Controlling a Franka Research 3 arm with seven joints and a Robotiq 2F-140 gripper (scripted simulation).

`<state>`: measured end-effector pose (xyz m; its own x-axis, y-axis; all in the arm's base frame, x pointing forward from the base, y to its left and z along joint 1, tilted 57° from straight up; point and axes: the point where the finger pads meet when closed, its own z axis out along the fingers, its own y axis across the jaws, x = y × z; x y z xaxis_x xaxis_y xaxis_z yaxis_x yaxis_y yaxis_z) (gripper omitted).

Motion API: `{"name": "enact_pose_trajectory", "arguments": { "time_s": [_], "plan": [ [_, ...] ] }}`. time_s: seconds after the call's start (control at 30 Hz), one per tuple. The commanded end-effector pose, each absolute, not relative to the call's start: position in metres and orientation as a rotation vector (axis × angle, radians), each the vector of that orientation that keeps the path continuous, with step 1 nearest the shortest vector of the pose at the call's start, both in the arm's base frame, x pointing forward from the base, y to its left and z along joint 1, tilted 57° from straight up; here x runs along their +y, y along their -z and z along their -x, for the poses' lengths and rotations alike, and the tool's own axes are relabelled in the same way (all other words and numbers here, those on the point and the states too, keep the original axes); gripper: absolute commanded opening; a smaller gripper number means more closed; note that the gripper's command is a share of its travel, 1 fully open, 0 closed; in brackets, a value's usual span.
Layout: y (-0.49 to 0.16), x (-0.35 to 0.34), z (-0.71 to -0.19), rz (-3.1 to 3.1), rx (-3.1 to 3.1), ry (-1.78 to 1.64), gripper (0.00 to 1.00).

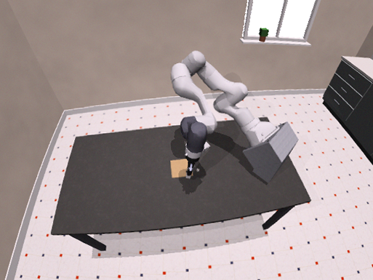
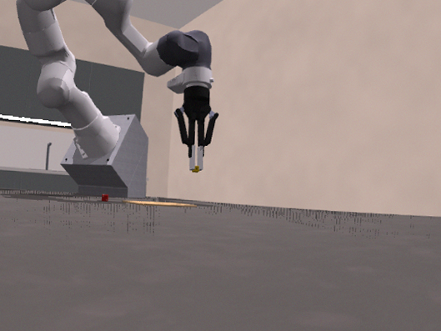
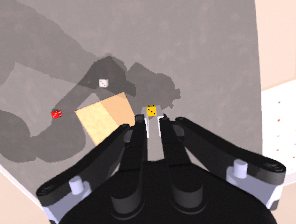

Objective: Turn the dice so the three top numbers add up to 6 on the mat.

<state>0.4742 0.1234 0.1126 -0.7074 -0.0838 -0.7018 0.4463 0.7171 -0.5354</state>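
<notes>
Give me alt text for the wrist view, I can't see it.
A black two-fingered metal pincer grips a small yellow die above a dark grey table; a square tan mat, a white die and a red die lie below, both dice off the mat.
</notes>
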Motion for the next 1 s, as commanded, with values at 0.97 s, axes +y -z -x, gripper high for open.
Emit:
{"name": "enact_pose_trajectory", "arguments": {
  "time_s": [0.97],
  "plan": [
    [-0.096, 0.116, -0.462, 0.072, 1.462, 0.857, 0.07]
  ]
}}
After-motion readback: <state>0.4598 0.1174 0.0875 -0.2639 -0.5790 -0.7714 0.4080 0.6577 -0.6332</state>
